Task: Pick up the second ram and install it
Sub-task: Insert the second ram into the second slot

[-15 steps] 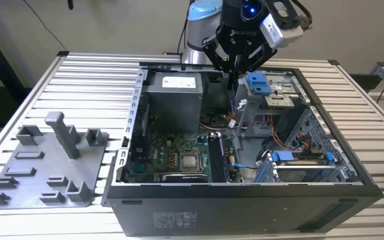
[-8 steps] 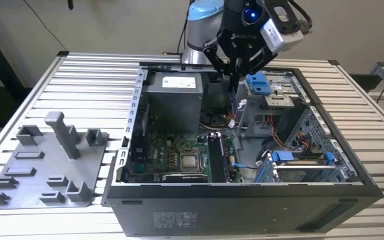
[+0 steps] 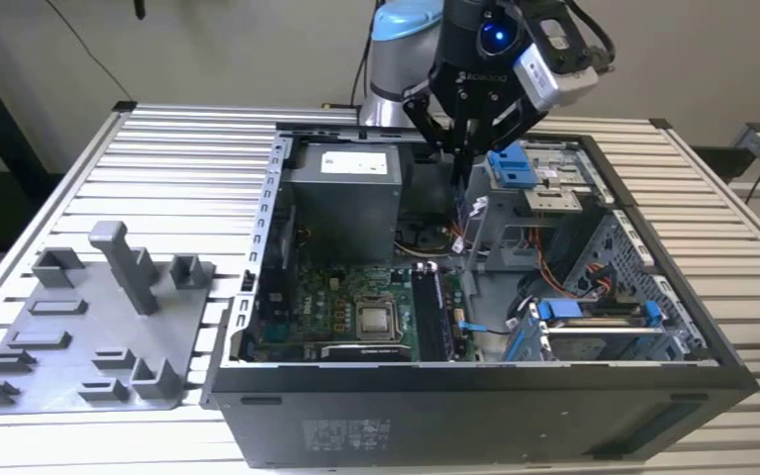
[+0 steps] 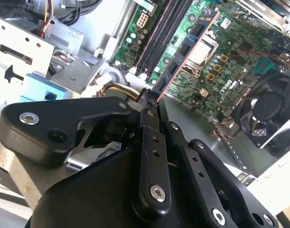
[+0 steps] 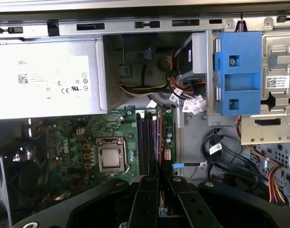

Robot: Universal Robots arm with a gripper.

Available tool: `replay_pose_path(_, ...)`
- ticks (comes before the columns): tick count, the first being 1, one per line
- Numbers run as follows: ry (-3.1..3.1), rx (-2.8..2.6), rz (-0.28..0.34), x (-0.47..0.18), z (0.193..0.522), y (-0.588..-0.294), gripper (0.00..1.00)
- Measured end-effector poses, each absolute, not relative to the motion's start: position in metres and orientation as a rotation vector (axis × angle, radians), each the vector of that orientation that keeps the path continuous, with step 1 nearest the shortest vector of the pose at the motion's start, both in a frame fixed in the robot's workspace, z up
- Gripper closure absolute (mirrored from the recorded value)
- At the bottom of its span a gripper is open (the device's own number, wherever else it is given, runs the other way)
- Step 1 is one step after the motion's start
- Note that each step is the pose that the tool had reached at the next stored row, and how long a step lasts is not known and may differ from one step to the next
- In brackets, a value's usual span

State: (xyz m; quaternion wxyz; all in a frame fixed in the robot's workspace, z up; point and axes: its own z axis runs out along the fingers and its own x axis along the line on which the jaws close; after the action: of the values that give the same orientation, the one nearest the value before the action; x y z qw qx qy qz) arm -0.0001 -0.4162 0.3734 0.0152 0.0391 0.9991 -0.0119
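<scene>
One stick gripped above the open computer case (image 3: 486, 416)

Two black fingers (image 4: 149, 142) of the gripper (image 3: 466, 148) are pinched narrow on the second ram (image 4: 186, 53), seen edge-on in the second wrist view (a thin dark-blue board with a reddish rim); in the exterior view it hangs upright below the fingertips, over the case's opening and above the green motherboard (image 3: 340, 307); the black memory slots (image 5: 147, 142) lie just beside the silver processor socket (image 5: 110, 154); the grey power supply (image 3: 340, 193) stands near the gripper; the grey fixture tray (image 3: 63, 366) lies on the slatted table (image 3: 182, 148), at the exterior view's left, apart from the case.
</scene>
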Motion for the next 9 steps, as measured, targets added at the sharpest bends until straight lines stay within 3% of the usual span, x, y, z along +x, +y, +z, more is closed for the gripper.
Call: replay_pose_path(9, 3.109, 0.121, -0.039, 0.0026, 0.3628, -0.4162, 0.86)
